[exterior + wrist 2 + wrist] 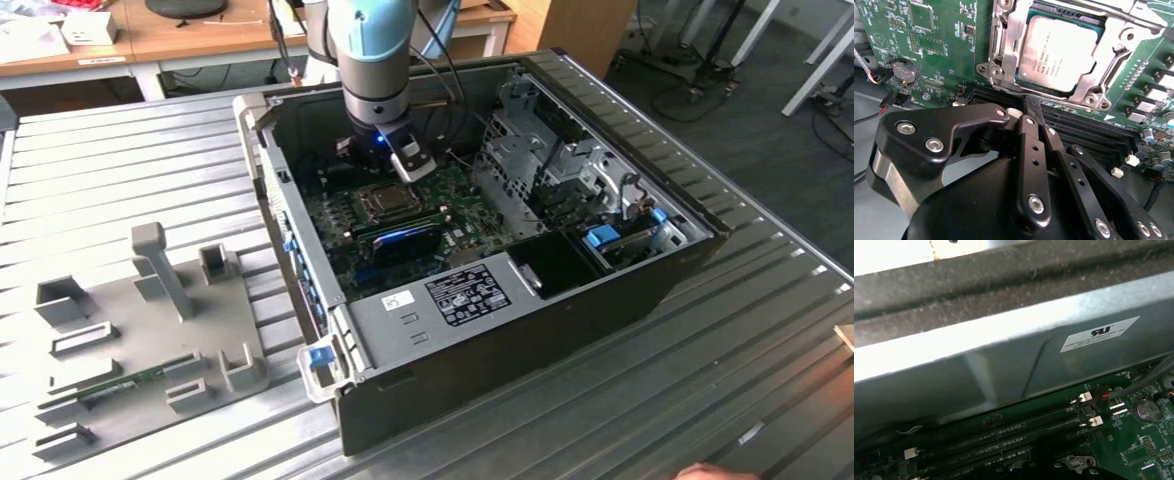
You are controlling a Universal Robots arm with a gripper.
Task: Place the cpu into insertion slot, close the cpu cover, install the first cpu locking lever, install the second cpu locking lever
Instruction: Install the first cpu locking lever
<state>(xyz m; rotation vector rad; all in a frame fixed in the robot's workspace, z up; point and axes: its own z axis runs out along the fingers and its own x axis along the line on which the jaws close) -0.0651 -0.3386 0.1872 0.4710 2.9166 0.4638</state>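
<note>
Your gripper has its 2 fingers pressed together, holding nothing. The chip lies seated just beyond the tips, with the metal cover down around it. A lever step looks to be in hand, so push with the closed tips on the thin rod alone. Stay clear of the memory slots under the fingers.

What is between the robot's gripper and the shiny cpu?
In the second wrist view, the cpu cover's silver edge lies between the gripper and the cpu.
</note>
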